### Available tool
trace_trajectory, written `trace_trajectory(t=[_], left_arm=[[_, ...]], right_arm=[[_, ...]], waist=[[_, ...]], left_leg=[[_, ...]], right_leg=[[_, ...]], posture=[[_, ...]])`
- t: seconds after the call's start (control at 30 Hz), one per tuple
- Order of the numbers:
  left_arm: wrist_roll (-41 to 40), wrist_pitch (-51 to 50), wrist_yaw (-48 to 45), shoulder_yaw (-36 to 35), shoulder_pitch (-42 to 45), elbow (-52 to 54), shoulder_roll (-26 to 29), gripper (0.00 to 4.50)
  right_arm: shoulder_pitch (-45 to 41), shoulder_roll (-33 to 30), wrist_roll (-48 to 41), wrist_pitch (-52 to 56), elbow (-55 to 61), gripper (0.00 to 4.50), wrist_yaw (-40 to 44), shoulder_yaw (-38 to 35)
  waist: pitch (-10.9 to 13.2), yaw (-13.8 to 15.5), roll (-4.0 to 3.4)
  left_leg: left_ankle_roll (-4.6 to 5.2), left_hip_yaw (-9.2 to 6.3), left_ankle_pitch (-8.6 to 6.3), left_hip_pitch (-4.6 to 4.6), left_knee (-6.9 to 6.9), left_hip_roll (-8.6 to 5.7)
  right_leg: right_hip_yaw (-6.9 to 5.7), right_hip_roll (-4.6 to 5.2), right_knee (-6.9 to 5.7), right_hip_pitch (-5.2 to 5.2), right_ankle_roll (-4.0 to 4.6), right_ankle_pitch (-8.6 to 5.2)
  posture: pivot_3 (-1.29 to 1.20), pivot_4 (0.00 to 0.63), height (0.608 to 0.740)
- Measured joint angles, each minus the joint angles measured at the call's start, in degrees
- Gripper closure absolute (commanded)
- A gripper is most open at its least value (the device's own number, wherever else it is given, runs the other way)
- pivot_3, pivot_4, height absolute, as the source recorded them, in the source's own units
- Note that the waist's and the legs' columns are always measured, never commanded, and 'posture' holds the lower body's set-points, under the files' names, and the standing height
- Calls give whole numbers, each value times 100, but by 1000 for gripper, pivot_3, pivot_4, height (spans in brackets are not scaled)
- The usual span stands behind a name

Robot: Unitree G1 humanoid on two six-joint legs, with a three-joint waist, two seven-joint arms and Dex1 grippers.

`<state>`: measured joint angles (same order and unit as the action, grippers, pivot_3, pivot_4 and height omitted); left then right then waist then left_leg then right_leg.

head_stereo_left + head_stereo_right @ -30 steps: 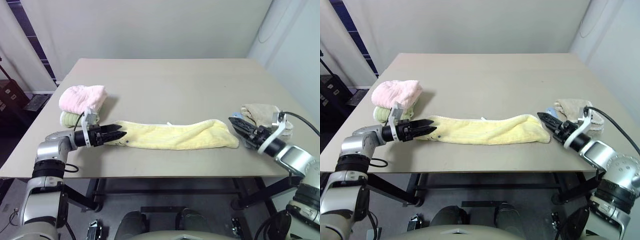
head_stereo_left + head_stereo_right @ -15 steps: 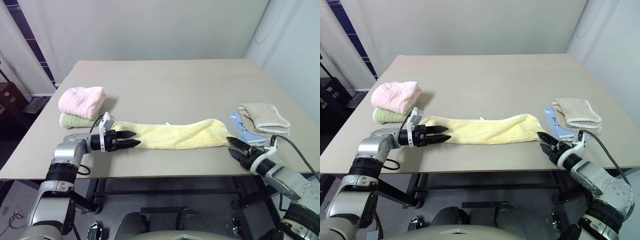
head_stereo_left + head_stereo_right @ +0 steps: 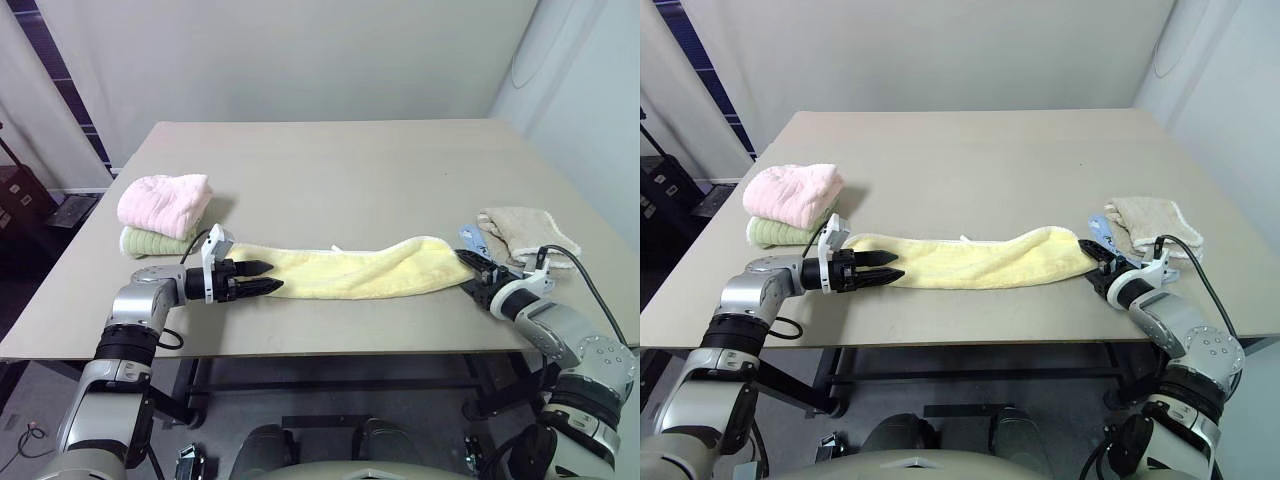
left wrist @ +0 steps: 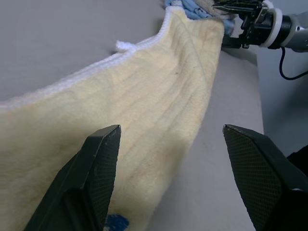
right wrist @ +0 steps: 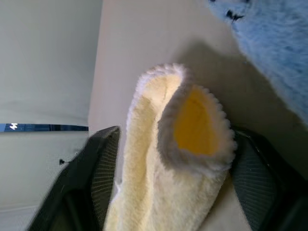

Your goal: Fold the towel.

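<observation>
On the table (image 3: 350, 170), right end effector (image 3: 472, 268) now straddling towel (image 3: 345, 272) end, closing, left end effector (image 3: 258, 277) shifted slightly, agape, empty.

The long pale yellow terry towel (image 3: 345, 272) lies along the rectangular beige table's (image 3: 340, 170) front edge, folded towels flanking both ends.

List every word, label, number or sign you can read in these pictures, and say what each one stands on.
No readable text in any view.
The towel shows a small blue mark near one corner in the left wrist view; it is blurred and cannot be read.
The blue cloth has dark marks, also unreadable.
</observation>
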<state>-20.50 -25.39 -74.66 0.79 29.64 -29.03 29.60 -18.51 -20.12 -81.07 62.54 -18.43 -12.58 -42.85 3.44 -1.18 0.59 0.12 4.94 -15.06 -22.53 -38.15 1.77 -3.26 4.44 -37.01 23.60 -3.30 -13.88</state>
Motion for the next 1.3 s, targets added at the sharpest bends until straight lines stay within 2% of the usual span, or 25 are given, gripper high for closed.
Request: trace_trajectory(t=[0.23,0.5,0.67,0.87,1.03,1.2,1.3], left_arm=[[-66,-43,149,-68,6,-7,-6,893],[-153,-143,262,-246,135,-91,26,893],[-176,-140,397,-330,307,-136,-45,893],[-169,-114,445,-332,312,-194,-159,893],[-147,-106,475,-330,312,-236,-167,893],[-117,-3,481,-303,388,-376,-248,893],[-114,-1,476,-221,431,-384,-288,893]], right_arm=[[148,-14,162,-65,221,4469,148,233],[530,-119,100,-173,938,4469,71,197],[486,-310,117,-199,1870,4469,-137,460],[330,-807,48,90,3136,4469,201,1467],[141,-834,-137,251,3593,4469,293,2331],[-214,-245,405,206,3463,4469,445,3444],[-262,110,866,174,3096,4469,560,3969]], waist=[[0,7,0],[2,19,-3],[3,3,-4],[6,19,-8],[5,22,-7],[4,22,-5],[2,37,-3]], left_leg=[[0,0,0,-1,0,0],[2,0,-1,-4,1,-1],[1,0,-2,-4,3,1],[2,-4,-2,-13,13,2],[8,-4,-5,-25,13,1],[13,-5,-8,-45,12,1],[17,-4,-8,-93,6,-3]], right_leg=[[0,2,4,-1,2,-1],[0,5,11,0,15,-9],[0,5,13,2,16,-11],[-1,4,25,6,16,-10],[-2,4,45,7,16,-9],[-5,2,57,16,5,-1],[-5,1,56,62,-25,18]], posture=[[0,0,740],[0,0,740],[0,0,740],[0,0,740],[0,0,740],[0,0,740],[0,0,740]])
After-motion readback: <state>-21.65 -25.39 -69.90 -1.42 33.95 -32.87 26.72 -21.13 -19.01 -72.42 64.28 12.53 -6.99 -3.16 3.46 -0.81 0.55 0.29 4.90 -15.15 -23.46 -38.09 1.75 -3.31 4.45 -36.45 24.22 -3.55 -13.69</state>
